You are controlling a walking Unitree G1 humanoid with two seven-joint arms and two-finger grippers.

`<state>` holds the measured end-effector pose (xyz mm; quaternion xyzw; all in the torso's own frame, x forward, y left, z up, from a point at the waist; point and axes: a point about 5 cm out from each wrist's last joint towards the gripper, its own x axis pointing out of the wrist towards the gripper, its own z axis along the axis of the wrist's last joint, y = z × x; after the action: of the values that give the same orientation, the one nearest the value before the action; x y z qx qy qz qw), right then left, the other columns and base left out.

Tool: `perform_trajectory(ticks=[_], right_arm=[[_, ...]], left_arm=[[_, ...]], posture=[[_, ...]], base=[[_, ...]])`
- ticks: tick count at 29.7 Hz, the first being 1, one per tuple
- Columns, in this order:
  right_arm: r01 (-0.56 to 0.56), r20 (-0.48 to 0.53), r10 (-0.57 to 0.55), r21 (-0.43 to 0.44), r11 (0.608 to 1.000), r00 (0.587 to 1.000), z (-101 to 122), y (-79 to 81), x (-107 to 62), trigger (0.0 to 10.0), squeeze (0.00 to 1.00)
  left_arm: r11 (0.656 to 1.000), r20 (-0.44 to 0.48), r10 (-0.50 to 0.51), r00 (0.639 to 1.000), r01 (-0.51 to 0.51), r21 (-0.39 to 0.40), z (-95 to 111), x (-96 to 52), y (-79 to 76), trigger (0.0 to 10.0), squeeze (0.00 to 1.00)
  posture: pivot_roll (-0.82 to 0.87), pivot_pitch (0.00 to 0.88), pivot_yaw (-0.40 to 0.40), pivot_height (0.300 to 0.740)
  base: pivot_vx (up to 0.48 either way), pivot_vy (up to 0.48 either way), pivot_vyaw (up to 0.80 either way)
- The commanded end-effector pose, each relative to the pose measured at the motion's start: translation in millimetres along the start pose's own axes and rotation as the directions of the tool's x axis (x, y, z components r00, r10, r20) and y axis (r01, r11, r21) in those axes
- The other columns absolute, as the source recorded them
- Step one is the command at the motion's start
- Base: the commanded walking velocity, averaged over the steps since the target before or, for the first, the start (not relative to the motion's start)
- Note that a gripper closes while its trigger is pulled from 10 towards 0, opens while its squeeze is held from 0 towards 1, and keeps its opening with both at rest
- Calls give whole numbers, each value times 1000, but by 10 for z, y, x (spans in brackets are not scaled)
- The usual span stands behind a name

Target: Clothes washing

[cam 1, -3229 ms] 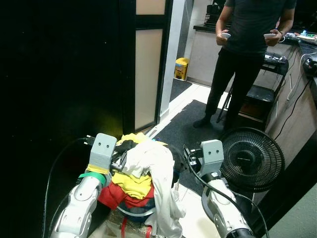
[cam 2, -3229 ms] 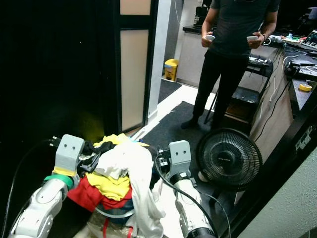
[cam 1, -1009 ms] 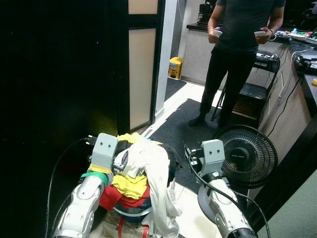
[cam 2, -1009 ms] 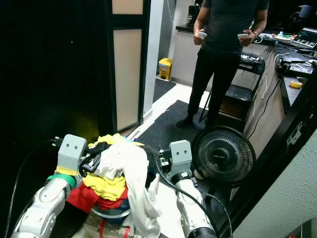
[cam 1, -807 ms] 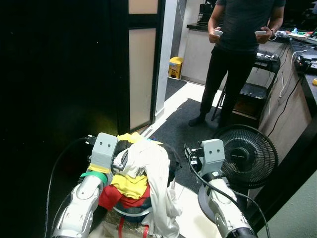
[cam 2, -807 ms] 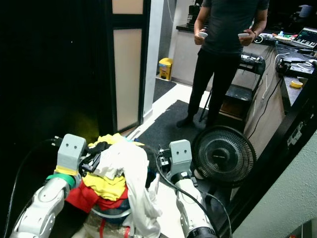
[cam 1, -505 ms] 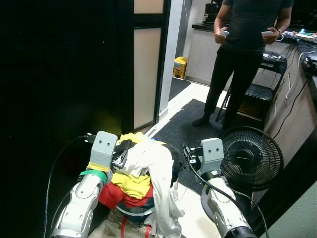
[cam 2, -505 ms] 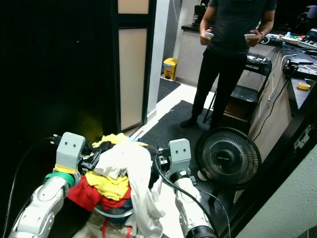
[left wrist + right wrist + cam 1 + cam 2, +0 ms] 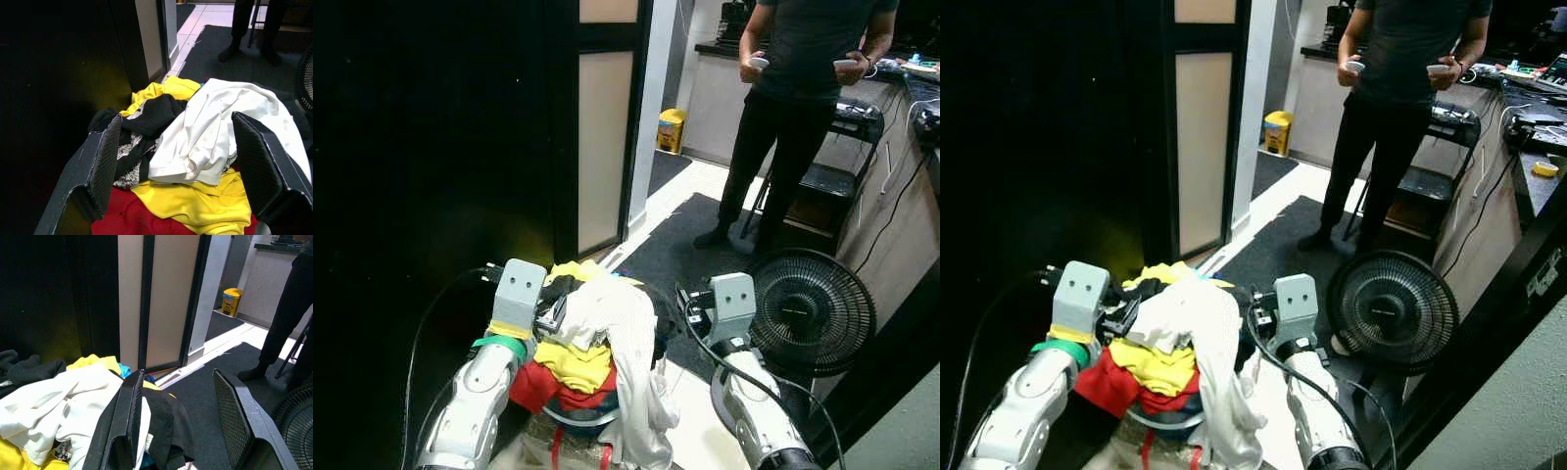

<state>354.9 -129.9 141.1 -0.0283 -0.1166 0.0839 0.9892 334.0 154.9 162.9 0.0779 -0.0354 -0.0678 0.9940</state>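
Soft cloth laundry pile, matt

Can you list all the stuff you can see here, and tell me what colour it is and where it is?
laundry basket: one, bluish rim, low between the two arms, heaped with clothes
white garment: one, on top of the heap, hanging down its front
yellow garments: at least two, in the heap
red garment: one, low in the heap on the left
black garments: at least two, at the back left and the right of the heap
fan: one, black, on the floor to the right
yellow bin: one, far by the doorway
dark mats: two, on the floor ahead, one farther off
person: one, dark clothes, standing on the nearer mat, a white thing in each hand
left gripper: open, over the heap
right gripper: open, right of the heap
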Motion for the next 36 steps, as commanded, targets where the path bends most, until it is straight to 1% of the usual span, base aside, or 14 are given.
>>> perform_trajectory(ticks=[1, 12, 25, 36], right_arm=[[15, -20, -15, 3, 1000, 1000, -49, -34, -44, 10000, 0], [3, -19, -3, 7, 1000, 1000, -56, -5, -46, 10000, 0], [6, -11, -6, 6, 1000, 1000, -42, -26, -40, 10000, 0], [10, -9, -10, 5, 1000, 1000, -36, -40, -35, 10000, 0]], left_arm=[[1000, -25, -5, 1000, 5, -8, -56, -21, -21, 10000, 0], [1000, -37, -6, 999, 5, -17, -113, -50, -32, 10000, 0], [999, -22, -15, 1000, 14, -35, -100, -44, -50, 10000, 0], [1000, -17, -12, 1000, 12, -27, -95, -33, -55, 10000, 0]], posture=[[4, 36, 19, 740], [-1, 16, 13, 740], [-12, 4, 15, 740], [-16, 0, 15, 740]], base=[[0, 0, 0], [0, 0, 0], [0, 0, 0], [0, 0, 0]])
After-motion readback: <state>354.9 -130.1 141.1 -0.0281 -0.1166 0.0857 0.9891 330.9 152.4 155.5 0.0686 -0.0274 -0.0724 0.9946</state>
